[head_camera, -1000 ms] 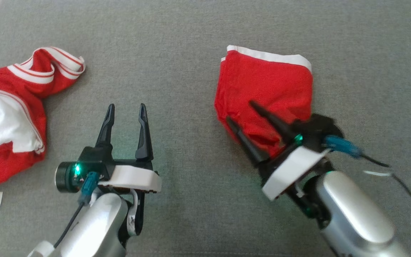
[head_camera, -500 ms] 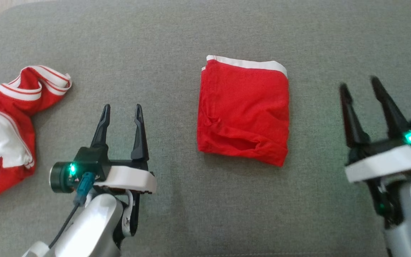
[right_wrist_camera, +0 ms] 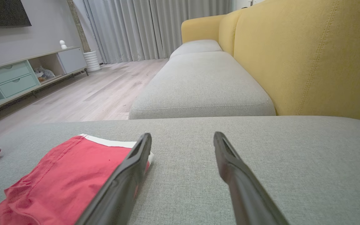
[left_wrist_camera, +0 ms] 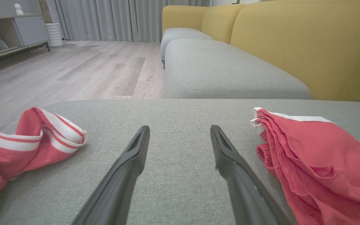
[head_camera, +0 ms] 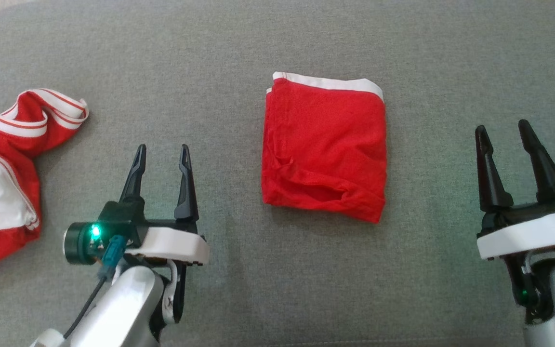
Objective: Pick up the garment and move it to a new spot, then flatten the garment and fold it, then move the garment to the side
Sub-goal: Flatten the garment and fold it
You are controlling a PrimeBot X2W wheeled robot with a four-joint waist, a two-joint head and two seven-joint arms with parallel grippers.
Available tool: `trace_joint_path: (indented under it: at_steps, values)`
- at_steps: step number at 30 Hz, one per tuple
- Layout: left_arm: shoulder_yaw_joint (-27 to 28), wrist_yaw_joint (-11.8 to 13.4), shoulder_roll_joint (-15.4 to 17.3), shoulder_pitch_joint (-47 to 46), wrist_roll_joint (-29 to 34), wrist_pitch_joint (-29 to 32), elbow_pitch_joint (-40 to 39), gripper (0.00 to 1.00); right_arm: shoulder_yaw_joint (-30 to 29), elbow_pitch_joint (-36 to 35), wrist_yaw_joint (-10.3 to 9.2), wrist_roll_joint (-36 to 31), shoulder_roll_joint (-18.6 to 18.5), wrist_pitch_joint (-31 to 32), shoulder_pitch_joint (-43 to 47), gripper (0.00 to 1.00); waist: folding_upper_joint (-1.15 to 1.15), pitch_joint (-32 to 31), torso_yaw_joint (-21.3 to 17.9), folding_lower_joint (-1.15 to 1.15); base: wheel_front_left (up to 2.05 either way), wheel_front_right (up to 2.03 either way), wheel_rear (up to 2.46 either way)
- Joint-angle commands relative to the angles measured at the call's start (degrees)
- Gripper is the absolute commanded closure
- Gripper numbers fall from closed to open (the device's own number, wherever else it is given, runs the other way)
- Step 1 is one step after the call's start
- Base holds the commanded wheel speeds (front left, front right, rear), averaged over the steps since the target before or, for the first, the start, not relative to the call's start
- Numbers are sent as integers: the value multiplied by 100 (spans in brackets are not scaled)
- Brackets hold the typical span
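The garment, red with a white band along its far edge, lies folded into a rough square in the middle of the grey cushion. It also appears at the right of the left wrist view as the garment and at the lower left of the right wrist view as the garment. My left gripper stands open to the garment's left, apart from it. My right gripper stands open to its right, also apart. Nothing is between either pair of fingers, as my left gripper and my right gripper show.
A second red garment with white stripes lies crumpled at the cushion's left edge. A yellow backrest rises along one side, and another grey seat lies ahead. Wooden floor lies beyond the cushion's edge.
My right gripper has lifted off the folded garment and drawn away to its right. The garment stays folded where it lay. The camera has shifted slightly.
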Motion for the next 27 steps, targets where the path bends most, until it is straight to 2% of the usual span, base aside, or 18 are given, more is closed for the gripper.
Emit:
trace_joint_path:
  at_steps: [1, 2, 3, 4, 9, 21, 27]
  values:
    - [190, 33, 162, -144, 63, 5, -177, 0, 86, -235, -4, -61, -2, 33, -50, 0, 0, 12, 9, 0, 0, 0, 0]
    - [189, 38, 165, -148, 64, 5, -182, 0, 84, -243, -4, -63, -5, 32, -51, 0, 0, 20, 11, 0, 0, 0, 0]
    - [190, 43, 168, -153, 65, 3, -187, 0, 83, -248, -4, -63, -6, 33, -53, 36, 0, 28, 13, 0, 0, 0, 0]
    - [189, 48, 169, -156, 65, 2, -190, 0, 87, -249, -4, -59, -9, 36, -57, 100, 0, 33, 15, 0, 0, 0, 0]
    - [173, 64, 165, -208, 79, -3, -214, 0, 388, 10, -4, 90, -144, 51, -228, 100, 0, 107, 37, 0, 0, 0, 0]
    - [-29, -40, -63, -502, 139, -74, -85, 0, 2354, 1594, -4, 790, -469, -187, -970, 100, 0, 340, 407, 0, 0, 0, 0]
    - [-61, -68, -119, -527, 112, -122, 22, 0, 3032, 2120, -4, 1231, -549, -292, -1295, 100, 0, 336, 497, 0, 0, 0, 0]
